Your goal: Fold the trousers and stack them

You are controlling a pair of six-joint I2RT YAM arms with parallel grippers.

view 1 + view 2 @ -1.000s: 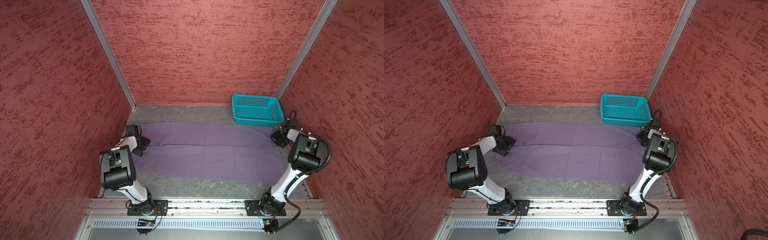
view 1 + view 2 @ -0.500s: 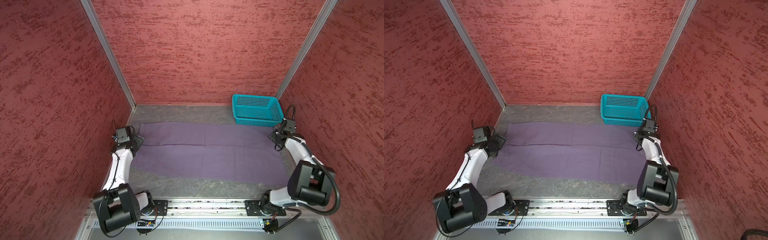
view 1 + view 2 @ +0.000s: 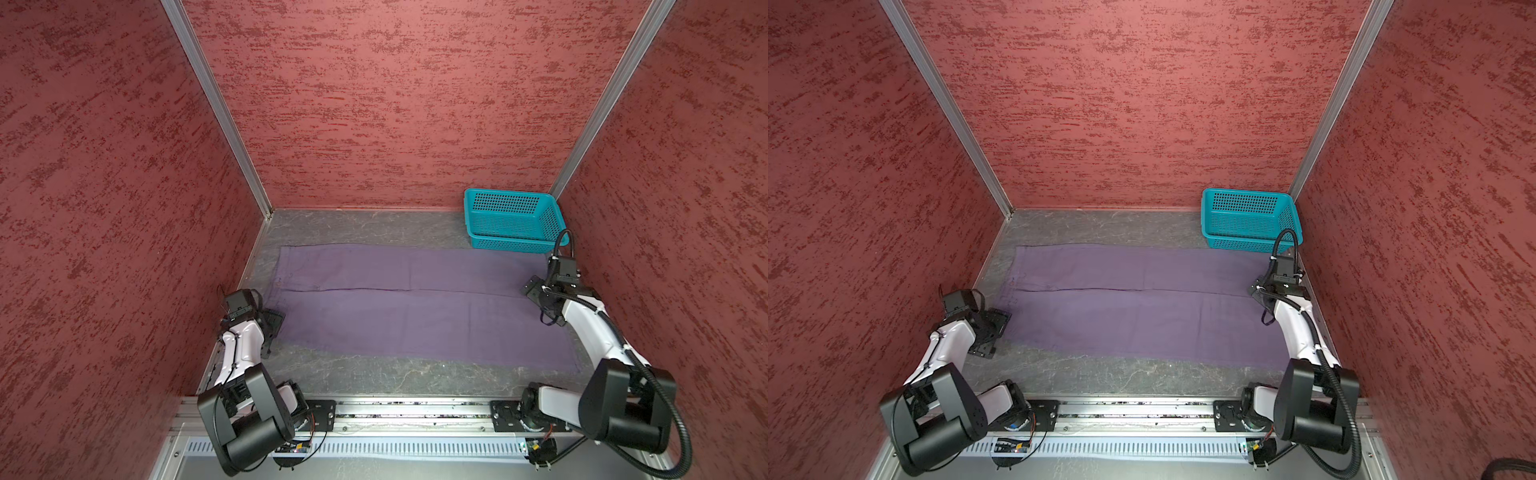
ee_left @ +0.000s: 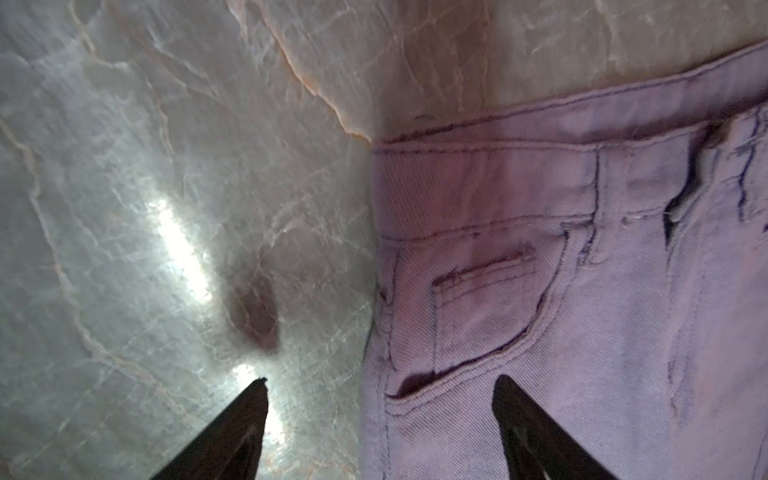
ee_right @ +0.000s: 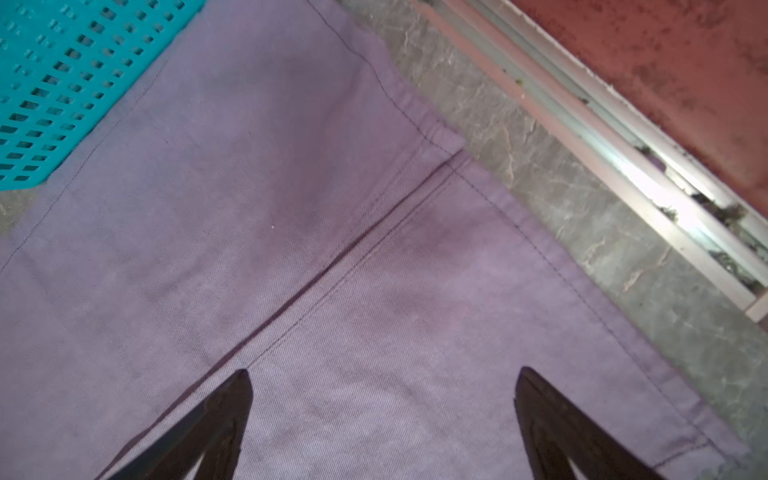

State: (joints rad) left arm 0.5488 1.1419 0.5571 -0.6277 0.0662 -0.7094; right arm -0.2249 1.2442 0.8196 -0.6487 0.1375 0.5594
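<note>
Now, the trousers (image 3: 415, 307) lie flat, hems (image 5: 540, 253) just beside the teal basket (image 3: 511, 220), waistband (image 4: 498, 174) far from it. For a clean fold, each gripper should pinch the whole edge thickness (not one layer). The left gripper (image 4: 380, 380) hovers low at the waistband corner, the right gripper (image 5: 384, 371) over the hems by the basket; both spread wide, empty.

From above I can't make out either arm's fingers; I can't tell them apart from the wrist housings in either top view. The right arm (image 3: 590, 328) hides part of the hem end of the trousers (image 3: 415, 307), whose waistband stitching is too small to read there. On the wrist cameras the left gripper (image 4: 380, 379) and right gripper (image 5: 385, 370) show only fingertips before the frame cuts them, and the teal basket (image 5: 62, 83) is cropped to one corner.
</note>
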